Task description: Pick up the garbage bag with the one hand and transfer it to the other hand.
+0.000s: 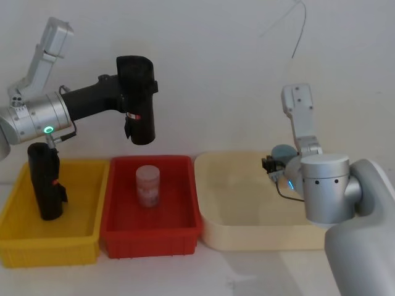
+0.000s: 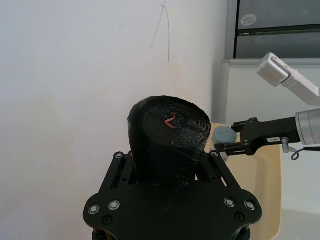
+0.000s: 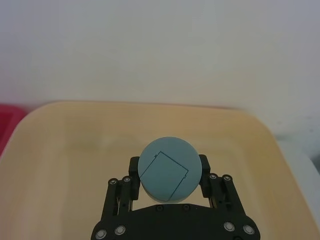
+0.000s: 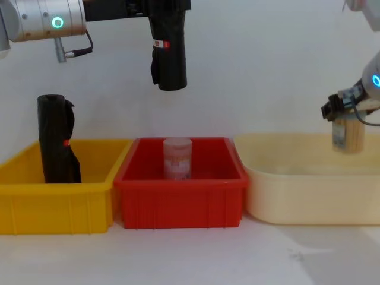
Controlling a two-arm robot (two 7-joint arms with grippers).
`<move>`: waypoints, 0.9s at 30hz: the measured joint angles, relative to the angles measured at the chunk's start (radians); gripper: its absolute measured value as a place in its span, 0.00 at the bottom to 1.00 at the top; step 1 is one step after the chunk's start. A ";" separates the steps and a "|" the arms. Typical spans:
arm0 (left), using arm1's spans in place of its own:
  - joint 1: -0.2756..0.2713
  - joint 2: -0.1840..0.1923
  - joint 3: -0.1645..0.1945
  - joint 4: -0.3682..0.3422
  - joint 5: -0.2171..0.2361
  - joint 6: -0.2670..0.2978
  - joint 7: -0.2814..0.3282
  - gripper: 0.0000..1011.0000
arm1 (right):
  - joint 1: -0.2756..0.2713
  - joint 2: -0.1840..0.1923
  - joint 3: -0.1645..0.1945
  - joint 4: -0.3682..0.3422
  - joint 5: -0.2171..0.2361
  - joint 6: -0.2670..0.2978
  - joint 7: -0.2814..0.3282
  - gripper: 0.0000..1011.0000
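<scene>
Glossy black rolled-plastic garbage bag (image 1: 139,102) hangs upright in the air above the red plastic bin (image 1: 185,237).
The green-ringed left gripper (image 1: 126,86) has its jaws clamped on the roll's upper part, hiding it there. The blue-ringed right gripper (image 3: 169,167), over the cream tray (image 1: 213,203), is closed around a blue-grey-capped cylinder (image 4: 347,135) whose body is hard to make out.

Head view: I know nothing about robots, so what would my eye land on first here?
The black garbage bag hangs upright high above the red bin, gripped by the left end effector on the green-ringed arm. Next, the right end effector clamps a small blue-topped cylinder over the cream tub. A second black roll stands in the yellow bin.
</scene>
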 joint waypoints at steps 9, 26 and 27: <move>-0.033 -0.021 0.010 0.063 -0.005 -0.025 -0.027 0.42 | 0.005 0.001 0.015 0.027 0.013 0.015 0.035 0.66; -0.055 -0.034 0.016 0.107 -0.008 -0.041 -0.046 0.42 | 0.008 -0.002 0.025 0.043 0.024 0.025 0.063 0.99; -0.055 -0.034 0.016 0.107 -0.008 -0.041 -0.046 0.42 | 0.008 -0.002 0.025 0.043 0.024 0.025 0.063 0.99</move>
